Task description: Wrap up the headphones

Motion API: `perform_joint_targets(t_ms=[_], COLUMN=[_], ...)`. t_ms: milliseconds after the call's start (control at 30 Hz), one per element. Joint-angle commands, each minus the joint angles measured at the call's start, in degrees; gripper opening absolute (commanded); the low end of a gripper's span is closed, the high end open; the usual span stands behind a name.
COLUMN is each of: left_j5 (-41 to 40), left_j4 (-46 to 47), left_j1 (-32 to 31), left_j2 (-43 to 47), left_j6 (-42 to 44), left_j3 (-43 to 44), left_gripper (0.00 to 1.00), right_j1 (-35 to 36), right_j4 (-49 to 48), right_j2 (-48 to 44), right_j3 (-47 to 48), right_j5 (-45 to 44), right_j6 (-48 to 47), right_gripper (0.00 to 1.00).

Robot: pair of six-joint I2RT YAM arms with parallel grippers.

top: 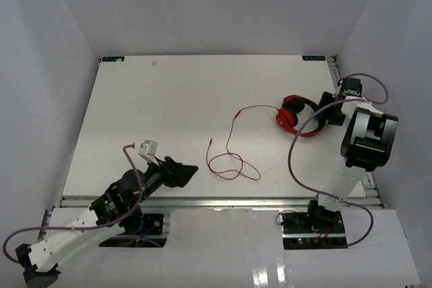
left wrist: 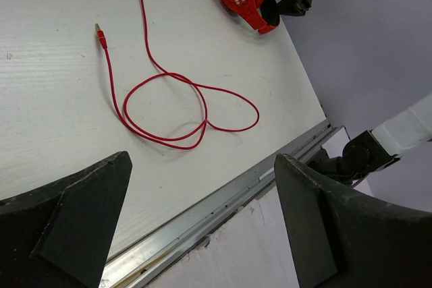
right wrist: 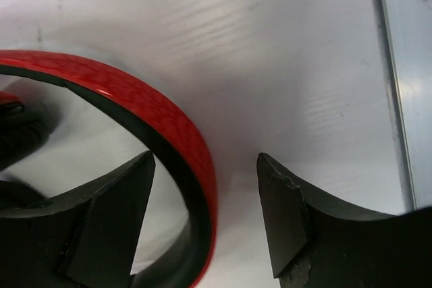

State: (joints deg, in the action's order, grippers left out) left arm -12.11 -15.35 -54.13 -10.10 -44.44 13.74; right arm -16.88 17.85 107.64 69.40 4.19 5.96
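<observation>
R tool point(right wrist: 204, 160) – jaws apart astride headphones band point(right wrist: 152, 112), unclamped, prob. to anchor it | L tool point(left wrist: 202, 158) – wide open beside cable point(left wrist: 204, 121) loop, ready to gather

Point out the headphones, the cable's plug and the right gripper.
headphones point(top: 288, 119): top view, red earcup.
plug point(left wrist: 100, 34): left wrist view, red sleeve behind the tip.
right gripper point(right wrist: 206, 164): right wrist view, midway between its fingertips.

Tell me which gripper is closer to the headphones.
Right. The right gripper straddles the headphones' headband, jaws apart; the left gripper hovers far off by the table's near edge.
</observation>
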Motion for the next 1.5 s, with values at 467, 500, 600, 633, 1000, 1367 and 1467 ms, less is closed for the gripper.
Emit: perform_joint_targets(t_ms=[467, 500, 600, 633, 1000, 1367, 1467], left_j5=[5.9, 7.0, 10.9, 11.4, 14.6, 20.0, 20.1], left_j4=[10.3, 12.1, 19.5, 22.0, 42.7, 59.3, 67.9], left_j1=[0.2, 0.2, 0.2, 0.2, 0.2, 0.2, 0.2], left_j2=[-10.3, -11.7, -18.3, -20.2, -34.9, -44.6, -50.5], left_j6=[6.4, 8.5, 15.4, 17.2, 39.8, 45.3, 47.0], left_j3=[0.2, 0.0, 0.3, 0.6, -1.9, -3.8, -3.9], left_gripper=[0.98, 0.98, 0.98, 0.98, 0.98, 0.98, 0.98], right_j1=[5.6, 6.3, 9.4, 10.2, 13.1, 13.2, 13.2], right_j4=[-2.2, -2.5, -2.0, -1.9, 5.0, 8.0, 7.1], right_j2=[-11.5, -14.5, -27.0, -29.4, -49.9, -54.3, -54.6], right_j3=[-10.6, -13.3, -19.2, -20.5, -19.3, -9.9, -7.6], right_j5=[10.3, 12.1, 17.3, 19.2, 36.1, 49.0, 51.4], right_j6=[-7.8, -9.7, -15.6, -16.8, -28.6, -27.7, -23.9], right_gripper=[0.08, 0.08, 0.08, 0.08, 0.08, 0.08, 0.08])
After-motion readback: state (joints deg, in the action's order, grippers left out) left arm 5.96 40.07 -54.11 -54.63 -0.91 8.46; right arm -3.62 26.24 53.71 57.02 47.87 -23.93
